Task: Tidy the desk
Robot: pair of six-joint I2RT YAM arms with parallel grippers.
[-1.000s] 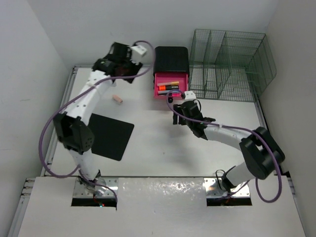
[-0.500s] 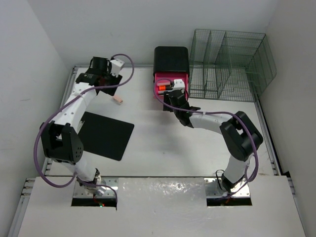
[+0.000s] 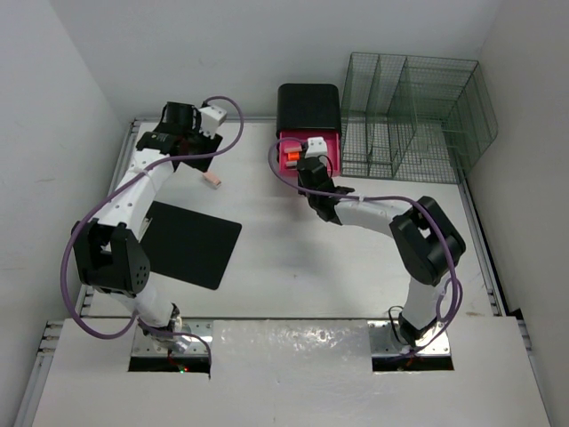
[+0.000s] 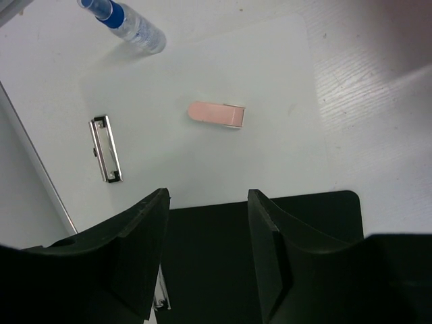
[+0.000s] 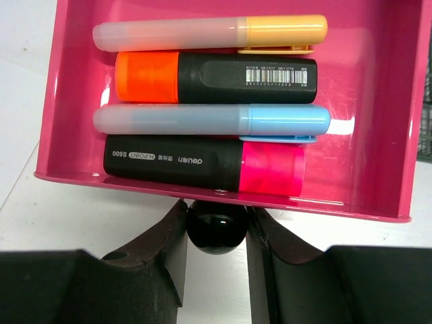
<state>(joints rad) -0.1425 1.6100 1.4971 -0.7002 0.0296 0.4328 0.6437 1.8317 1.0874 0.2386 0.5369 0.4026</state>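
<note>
Right arm (image 3: 378,213) outstretched — claw (image 5: 216,217) clasps drawer knob (image 5: 216,234).

On the white tabletop (image 3: 293,258) lie a black clipboard (image 3: 191,245) at the left and a small pink block (image 3: 212,180) beyond it. A black-and-pink drawer unit (image 3: 308,111) and a wire rack (image 3: 409,116) stand side by side at the far edge.
</note>
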